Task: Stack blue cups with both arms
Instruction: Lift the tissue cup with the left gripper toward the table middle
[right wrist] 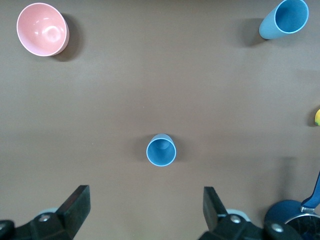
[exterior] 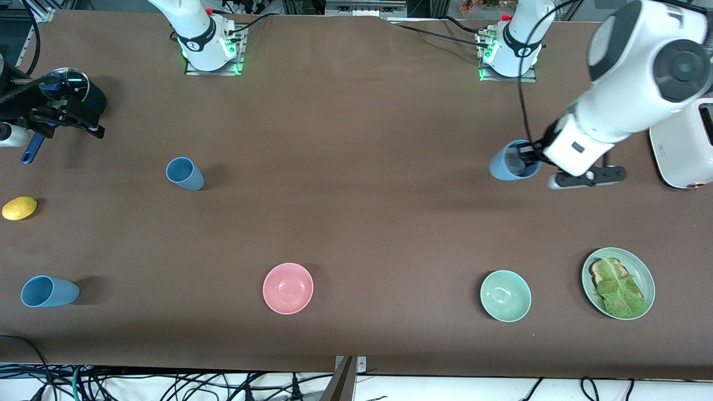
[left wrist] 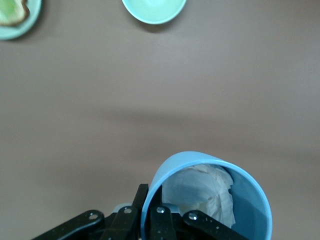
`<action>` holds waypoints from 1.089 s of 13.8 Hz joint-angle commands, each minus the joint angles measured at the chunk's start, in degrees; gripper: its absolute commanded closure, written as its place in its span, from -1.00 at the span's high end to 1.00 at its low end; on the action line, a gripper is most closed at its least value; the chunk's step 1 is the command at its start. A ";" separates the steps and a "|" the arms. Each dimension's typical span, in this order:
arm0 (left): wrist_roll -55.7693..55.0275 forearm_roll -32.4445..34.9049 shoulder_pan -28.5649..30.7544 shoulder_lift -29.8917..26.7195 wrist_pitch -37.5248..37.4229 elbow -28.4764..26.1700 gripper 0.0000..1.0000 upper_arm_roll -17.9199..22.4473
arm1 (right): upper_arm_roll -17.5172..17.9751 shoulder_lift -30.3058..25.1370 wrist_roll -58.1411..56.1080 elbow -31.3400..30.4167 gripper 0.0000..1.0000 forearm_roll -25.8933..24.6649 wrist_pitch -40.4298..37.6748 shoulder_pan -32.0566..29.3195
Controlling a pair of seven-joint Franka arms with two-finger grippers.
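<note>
My left gripper [exterior: 529, 156] [left wrist: 150, 202] is shut on the rim of a light-blue cup [exterior: 509, 164] [left wrist: 250, 192], one finger inside and one outside. It holds the cup tilted above the table at the left arm's end, with crumpled white material inside. A second blue cup [exterior: 185, 174] [right wrist: 161, 150] stands upright toward the right arm's end. A third blue cup [exterior: 49, 291] [right wrist: 285, 19] sits nearer the front camera than the second. My right gripper [exterior: 78, 120] [right wrist: 145, 197] hangs open and empty over the right arm's end of the table.
A pink bowl [exterior: 288, 288] [right wrist: 42, 29], a mint-green bowl [exterior: 505, 296] [left wrist: 154, 10] and a green plate [exterior: 646, 278] with toast and lettuce lie along the near edge. A white toaster [exterior: 682, 145] stands beside the left arm. A lemon [exterior: 19, 208] and a blue-handled pan [exterior: 72, 83] lie under the right gripper.
</note>
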 commanded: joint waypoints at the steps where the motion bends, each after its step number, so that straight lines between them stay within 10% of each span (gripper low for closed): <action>1: -12.19 -0.83 -2.86 3.73 -1.07 4.61 -1.00 -2.94 | -0.26 0.27 0.18 1.35 1.00 0.25 -2.51 -0.16; 15: -50.72 8.84 -22.30 16.03 17.73 4.97 -1.00 -4.89 | 0.17 0.54 -2.81 1.09 1.00 0.33 -5.33 0.63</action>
